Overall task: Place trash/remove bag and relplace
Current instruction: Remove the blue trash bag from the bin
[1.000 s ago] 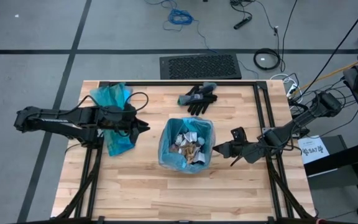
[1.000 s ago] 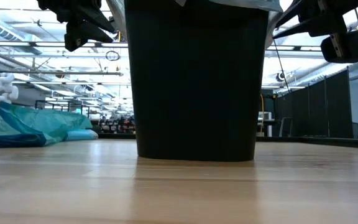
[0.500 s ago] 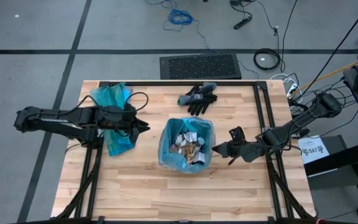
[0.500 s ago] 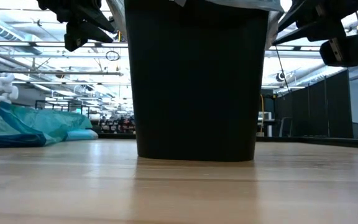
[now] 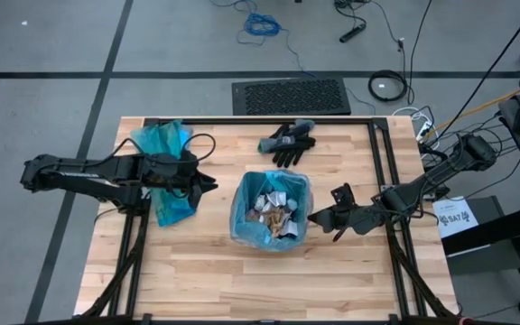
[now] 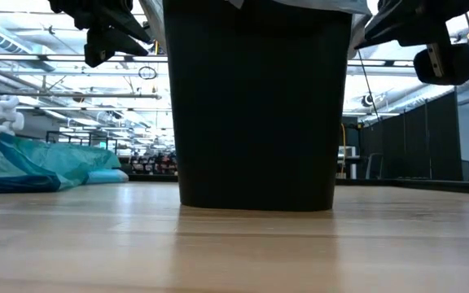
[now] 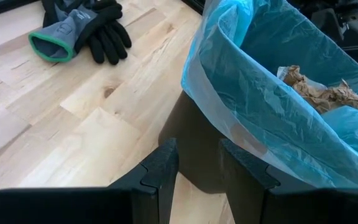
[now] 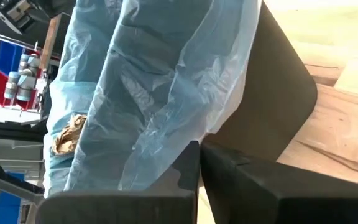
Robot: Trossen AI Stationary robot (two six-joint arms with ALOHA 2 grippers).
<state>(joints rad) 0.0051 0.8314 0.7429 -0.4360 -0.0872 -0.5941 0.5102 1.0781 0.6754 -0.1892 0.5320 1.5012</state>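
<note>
The trash [image 5: 273, 213], crumpled white and brown paper scraps, lies inside the blue-lined black bin [image 5: 270, 209] at the middle of the desk [image 5: 224, 280]. The right gripper [image 5: 314, 217] sits just beside the bin's rim on its right, fingers pressed together on the edge of the blue liner. The left gripper [image 5: 211, 183] hovers near the bin's left side, narrowly parted and empty, over a spare blue bag [image 5: 163, 158]. Black gloves [image 5: 289, 141] lie behind the bin.

Trash [image 5: 272, 212] in bin [image 5: 270, 236], mid-table [image 5: 206, 271]
</note>
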